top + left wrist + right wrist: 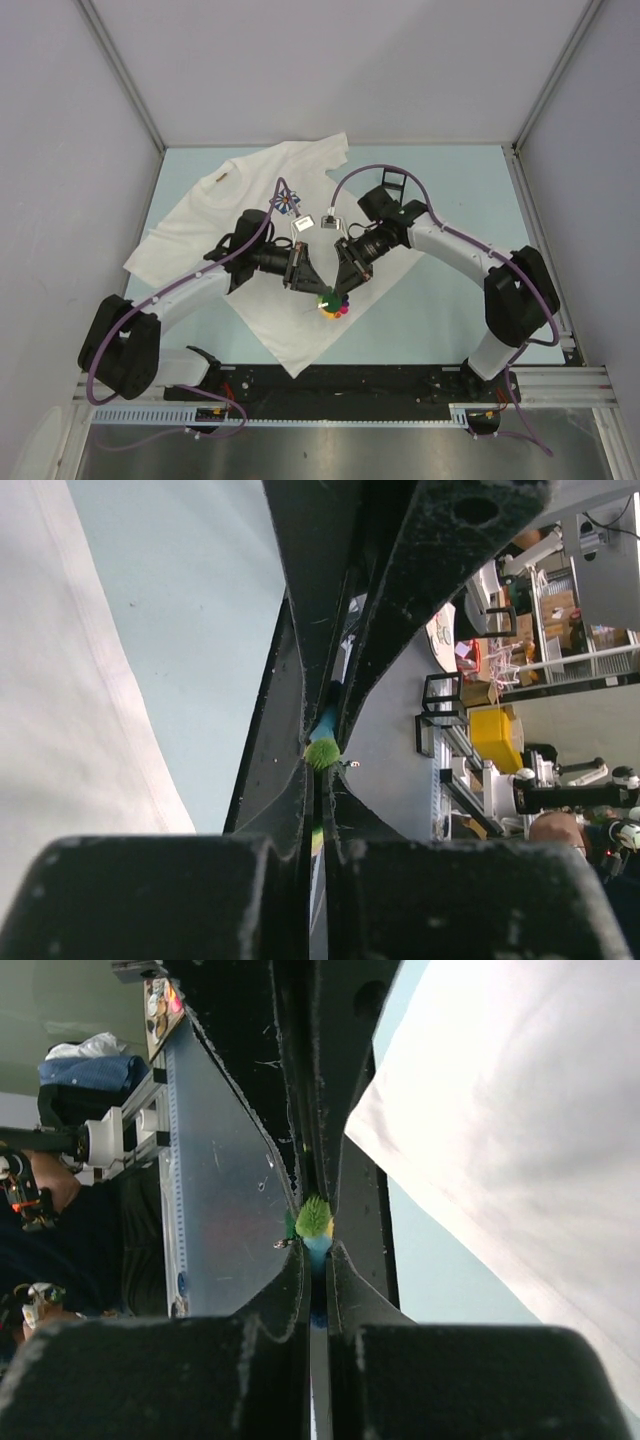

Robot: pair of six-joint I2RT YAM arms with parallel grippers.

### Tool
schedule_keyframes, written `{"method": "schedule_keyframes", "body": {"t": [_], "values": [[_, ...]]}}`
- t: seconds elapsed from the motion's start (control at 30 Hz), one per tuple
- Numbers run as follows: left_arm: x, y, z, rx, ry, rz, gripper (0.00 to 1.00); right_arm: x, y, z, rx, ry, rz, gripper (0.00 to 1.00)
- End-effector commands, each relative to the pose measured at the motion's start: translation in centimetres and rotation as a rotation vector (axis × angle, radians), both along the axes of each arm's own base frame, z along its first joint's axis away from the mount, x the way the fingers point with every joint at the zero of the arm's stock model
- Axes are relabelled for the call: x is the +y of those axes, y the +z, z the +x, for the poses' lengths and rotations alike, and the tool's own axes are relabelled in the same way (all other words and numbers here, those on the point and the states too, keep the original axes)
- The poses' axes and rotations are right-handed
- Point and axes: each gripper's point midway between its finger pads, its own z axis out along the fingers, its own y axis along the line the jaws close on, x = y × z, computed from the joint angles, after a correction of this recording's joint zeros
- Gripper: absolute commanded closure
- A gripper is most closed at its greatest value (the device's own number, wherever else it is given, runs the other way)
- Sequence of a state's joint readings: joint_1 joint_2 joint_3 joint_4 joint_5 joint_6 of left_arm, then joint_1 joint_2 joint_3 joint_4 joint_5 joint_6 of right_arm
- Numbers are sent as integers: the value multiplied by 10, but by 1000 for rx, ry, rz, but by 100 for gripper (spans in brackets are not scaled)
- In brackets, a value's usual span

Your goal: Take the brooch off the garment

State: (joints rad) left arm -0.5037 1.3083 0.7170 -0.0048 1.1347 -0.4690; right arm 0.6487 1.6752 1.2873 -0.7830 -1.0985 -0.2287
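Note:
The white T-shirt (250, 215) lies flat on the table, with a tan collar label (222, 178) and a blue-and-white flower emblem (288, 203). The brooch (333, 303) is a cluster of coloured pom-poms over the shirt's lower right edge. My left gripper (320, 291) and right gripper (340, 292) meet at it, each from its own side. In the left wrist view the gripper (323, 770) is shut on the brooch's green pom (321, 752). In the right wrist view the gripper (317, 1252) is shut on the brooch (316, 1222). A small metal pin end (283, 1244) sticks out. I cannot tell whether the brooch is still fixed to the cloth.
A small black frame (392, 180) stands on the light blue table (440, 310) behind the right arm. Grey walls close in the table on three sides. A black rail (340, 380) runs along the near edge.

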Motion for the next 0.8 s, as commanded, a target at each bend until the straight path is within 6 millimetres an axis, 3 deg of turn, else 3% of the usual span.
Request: {"method": "schedule_keyframes", "body": {"t": [0.0,0.03,0.1,0.13,0.17,0.33,0.43,0.47,0.53,0.57,0.6,0.63,0.67,0.7,0.73,0.77], "values": [[-4,14,-10,-37,-49,-53,100,10,15,29,-142,-110,32,95],[-5,14,-9,-40,-42,-51,100,12,15,43,-164,-185,9,83],[-5,17,-5,-50,-6,-44,100,6,15,55,-185,-291,-17,76],[-5,18,-2,-54,9,-41,100,5,18,68,-213,-356,-8,63],[-6,18,3,-50,40,-30,100,1,28,72,-194,-432,-10,59],[-7,19,23,-22,156,-6,100,-35,20,93,-235,-703,-103,28],[0,23,41,-2,277,-31,100,-50,28,96,-250,-816,-95,18],[2,27,46,29,321,-44,100,-55,20,93,-239,-842,-111,17],[11,23,62,30,438,-53,100,-61,31,91,-271,-905,-58,12],[13,28,64,44,475,-70,100,-64,17,81,-264,-910,-70,11],[15,28,68,47,506,-75,100,-66,24,78,-285,-943,-39,9],[18,24,74,47,555,-72,100,-63,30,77,-308,-951,9,8],[19,26,75,65,582,-81,100,-56,16,62,-297,-922,4,8],[22,20,76,81,612,-75,100,-51,17,59,-298,-936,24,7],[25,21,82,76,653,-85,100,-40,31,58,-305,-944,115,8],[26,24,82,89,674,-100,100,-32,28,48,-308,-924,136,8]]}}
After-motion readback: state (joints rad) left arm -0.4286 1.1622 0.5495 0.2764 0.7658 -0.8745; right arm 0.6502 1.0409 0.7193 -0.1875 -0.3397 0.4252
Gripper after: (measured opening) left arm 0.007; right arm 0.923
